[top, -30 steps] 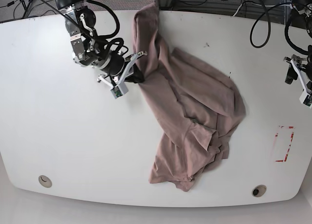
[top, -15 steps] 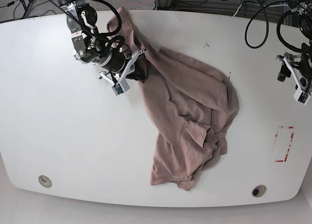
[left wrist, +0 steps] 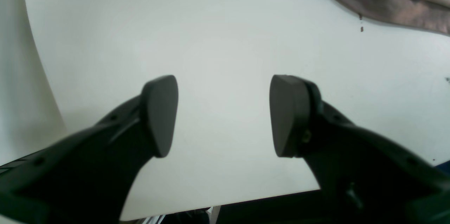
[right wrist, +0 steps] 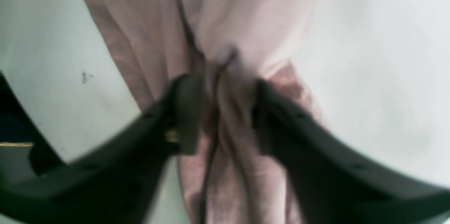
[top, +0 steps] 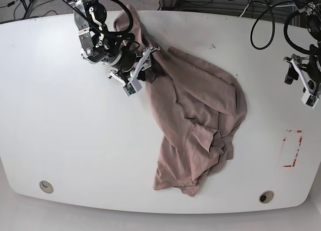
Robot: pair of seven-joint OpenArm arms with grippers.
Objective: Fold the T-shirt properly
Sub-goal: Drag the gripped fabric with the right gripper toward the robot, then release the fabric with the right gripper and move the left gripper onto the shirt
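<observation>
T-shirt: mauve-tan, crumpled, lying on the white counter in a diagonal heap from the far edge toward the near middle. Right end effector: at the shirt's far end, fingers set either side of a bunched fold; the blurred view leaves it unclear whether they pinch it. Left end effector: released, pads spread wide over bare counter, well apart from the shirt's edge.

Even overhead light is brightening the white table, while motion blur is softening the T-shirt between the right gripper's fingers.
</observation>
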